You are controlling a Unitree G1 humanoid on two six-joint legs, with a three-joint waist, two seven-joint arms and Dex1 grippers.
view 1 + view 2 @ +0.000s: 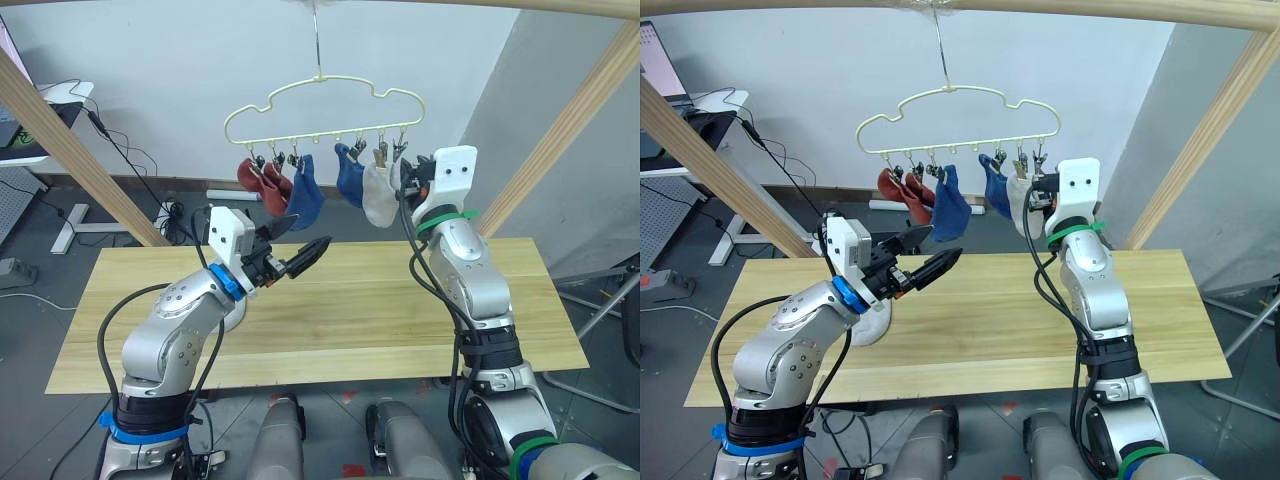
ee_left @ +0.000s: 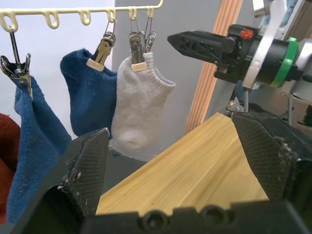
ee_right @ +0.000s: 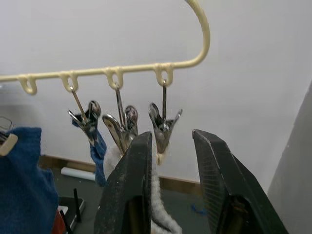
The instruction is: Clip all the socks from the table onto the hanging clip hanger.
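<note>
Left eye view: the clip hanger [image 1: 322, 105] carries two rust red socks [image 1: 258, 180], two blue socks [image 1: 307, 190] and a grey sock [image 1: 378, 195], and the table [image 1: 330, 330] has no sock lying on it. The right gripper [image 3: 170, 170] stands narrowly parted beneath the end clip [image 3: 163, 126], grey fabric beside its fingers, so the last sock looks nearly clipped. The left gripper [image 1: 300, 250] hovers wide and empty over the table's far edge.

Both arms are silver-grey metal shells with white wrist housings and looping black cables. The left gripper [image 1: 300, 243] has black textured fingers behind a blue band. The right gripper [image 2: 187, 41] carries a green band.
</note>
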